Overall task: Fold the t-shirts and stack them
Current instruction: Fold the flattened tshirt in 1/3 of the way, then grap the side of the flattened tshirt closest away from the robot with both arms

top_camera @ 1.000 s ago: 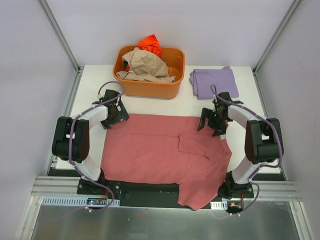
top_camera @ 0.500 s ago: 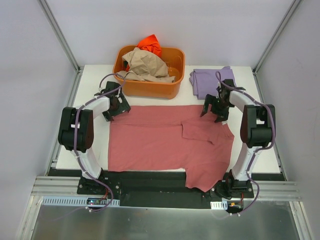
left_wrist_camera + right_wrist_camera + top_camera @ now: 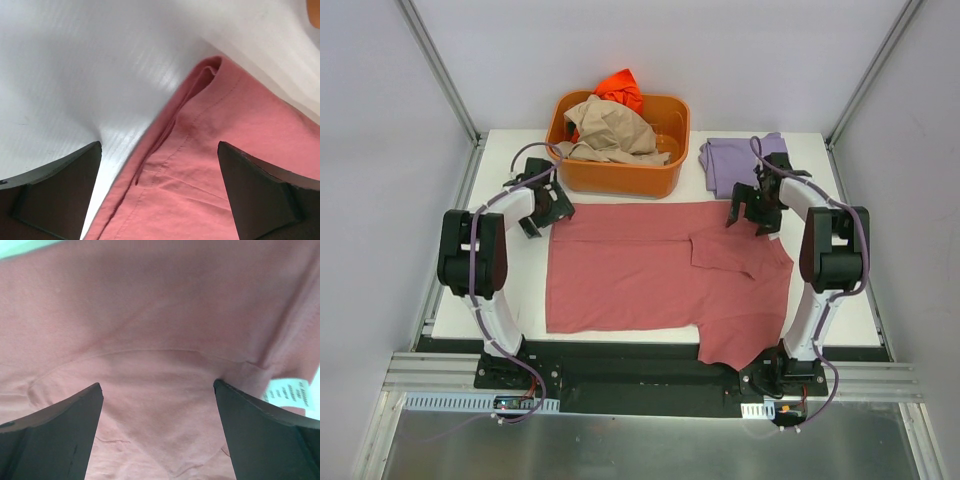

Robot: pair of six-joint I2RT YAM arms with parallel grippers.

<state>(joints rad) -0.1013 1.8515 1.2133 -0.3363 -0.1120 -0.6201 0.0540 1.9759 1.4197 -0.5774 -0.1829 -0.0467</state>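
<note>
Overhead view looking down on table, wrist views close, seemingly downward, all sharing rose-red shirt

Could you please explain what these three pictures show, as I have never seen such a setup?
Two robot arms are bolted at a table's near edge. One picture looks down on both; the other two come from wrist cameras, the dark wedges being fingers. A red shirt lies spread out, a folded purple shirt sits far right, and a tub holds a tan shirt and an orange shirt. The left gripper and right gripper are open at the red shirt's far edge, holding nothing.
</note>
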